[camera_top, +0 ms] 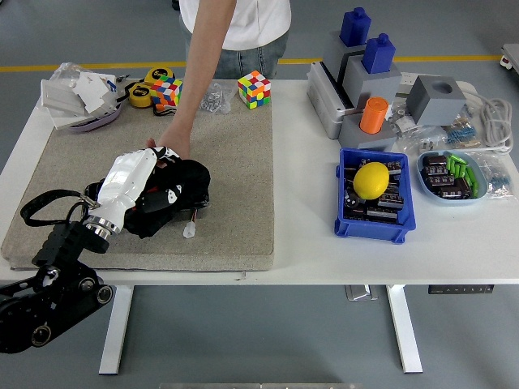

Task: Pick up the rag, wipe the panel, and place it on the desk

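On the flat beige felt panel (235, 162) covering the white table's (324, 259) left half, the crumpled black cloth rag (185, 188) lies near the panel's centre. The robot's white-shelled left hand (138, 182) lies over the rag, fingers curled into the cloth. A person's hand (172, 143) rests on the panel, touching the rag's far edge.

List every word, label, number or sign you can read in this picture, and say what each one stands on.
None can be read.
Black cloth under the robot's left hand: small white marks, too blurred to read.
Yellow tape roll: any print too small to read.
Parts in the blue bin: no legible labels.
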Robot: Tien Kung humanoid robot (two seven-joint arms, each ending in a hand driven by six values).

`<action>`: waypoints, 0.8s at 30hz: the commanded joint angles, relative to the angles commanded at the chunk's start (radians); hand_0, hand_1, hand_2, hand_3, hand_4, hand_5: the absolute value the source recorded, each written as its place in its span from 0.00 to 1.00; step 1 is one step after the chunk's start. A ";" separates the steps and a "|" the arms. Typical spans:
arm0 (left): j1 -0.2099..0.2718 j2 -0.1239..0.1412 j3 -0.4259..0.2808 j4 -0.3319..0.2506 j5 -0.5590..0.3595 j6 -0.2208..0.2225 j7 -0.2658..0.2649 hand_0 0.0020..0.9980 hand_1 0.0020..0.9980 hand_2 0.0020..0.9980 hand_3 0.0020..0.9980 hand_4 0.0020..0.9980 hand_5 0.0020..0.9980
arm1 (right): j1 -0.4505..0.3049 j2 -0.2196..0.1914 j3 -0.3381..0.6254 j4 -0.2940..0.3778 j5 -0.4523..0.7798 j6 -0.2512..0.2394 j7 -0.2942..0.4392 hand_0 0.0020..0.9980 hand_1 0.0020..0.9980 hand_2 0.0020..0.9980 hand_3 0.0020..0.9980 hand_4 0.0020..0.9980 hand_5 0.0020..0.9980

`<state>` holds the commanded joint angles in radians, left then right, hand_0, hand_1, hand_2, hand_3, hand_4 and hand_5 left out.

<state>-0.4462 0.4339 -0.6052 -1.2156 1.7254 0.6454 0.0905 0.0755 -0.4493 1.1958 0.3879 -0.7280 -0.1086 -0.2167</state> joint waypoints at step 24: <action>0.078 0.061 -0.120 0.061 0.007 0.000 -0.024 0.16 0.09 0.49 0.56 0.51 0.00 | -0.008 0.007 0.015 0.001 -0.008 0.001 0.000 0.75 0.65 0.70 0.59 0.97 0.58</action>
<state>-0.3680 0.4948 -0.7256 -1.1548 1.7324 0.6454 0.0662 0.0680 -0.4424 1.2113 0.3891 -0.7358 -0.1077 -0.2168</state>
